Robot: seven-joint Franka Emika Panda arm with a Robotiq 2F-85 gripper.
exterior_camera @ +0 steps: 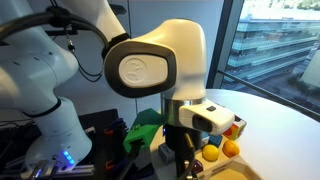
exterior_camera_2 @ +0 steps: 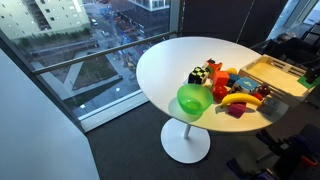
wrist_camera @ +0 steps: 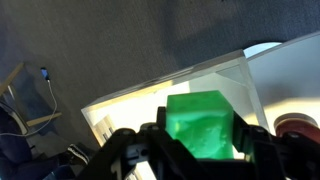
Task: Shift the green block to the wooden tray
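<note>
In the wrist view the green block (wrist_camera: 200, 122), a light-green cube, sits between my gripper's (wrist_camera: 200, 145) two black fingers, which are opening. It hangs above the pale wooden tray (wrist_camera: 130, 105), whose raised rim runs across the picture. In an exterior view the gripper (exterior_camera: 185, 150) hangs low under the big white wrist, beside the tray's corner (exterior_camera: 238, 173); the block is hidden there. In an exterior view the tray (exterior_camera_2: 272, 72) lies at the round white table's far right side, and the gripper's fingers just show at the picture's right edge.
A bright green bowl (exterior_camera_2: 193, 99) stands near the table edge, with a banana (exterior_camera_2: 238, 99), a black patched cube (exterior_camera_2: 199, 75) and several toys beside the tray. An orange ball (exterior_camera: 231, 148) lies near the gripper. The table's edge (wrist_camera: 290, 60) borders the tray.
</note>
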